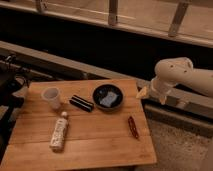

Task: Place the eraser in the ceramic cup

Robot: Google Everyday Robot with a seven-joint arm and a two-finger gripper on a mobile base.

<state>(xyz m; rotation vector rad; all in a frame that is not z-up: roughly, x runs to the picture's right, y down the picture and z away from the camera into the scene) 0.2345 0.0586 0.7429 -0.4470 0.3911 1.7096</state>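
Observation:
A white ceramic cup point(51, 97) stands upright at the back left of the wooden table point(95, 145). A black eraser point(81, 103) lies flat on the table just right of the cup, between it and a dark bowl. The white arm point(177, 75) reaches in from the right. Its gripper point(144, 92) hangs by the table's back right corner, right of the bowl and well away from the eraser and the cup. It holds nothing that I can see.
A dark bowl point(108, 96) with a pale blue item inside sits at the back middle. A white bottle point(59, 132) lies on its side at the front left. A reddish-brown item point(133, 127) lies at the right. A ledge and railing run behind.

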